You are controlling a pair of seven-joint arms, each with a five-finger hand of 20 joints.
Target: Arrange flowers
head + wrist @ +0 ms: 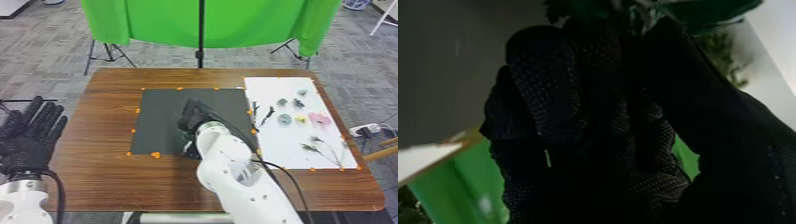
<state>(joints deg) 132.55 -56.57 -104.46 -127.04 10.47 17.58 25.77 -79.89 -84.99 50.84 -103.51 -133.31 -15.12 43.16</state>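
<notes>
Over the dark mat (160,105), my right hand (193,116) is low, its arm covering part of the mat. In the right wrist view my right hand (593,100) has its thumb and fingers closed together at the tips on green leaves (709,12). A pink flower (320,119), a yellow flower (300,119), a grey-green flower (284,119), several smaller blooms, a dark twig (267,115) and thin leafy stems (330,153) lie on the white sheet (275,157). My left hand (31,137) is open off the table's left side, fingers straight.
Orange markers line the edges of the mat and sheet on the brown table (98,165). A green cloth (249,22) hangs on stands behind the table. A wooden chair part (382,152) stands beyond the right edge.
</notes>
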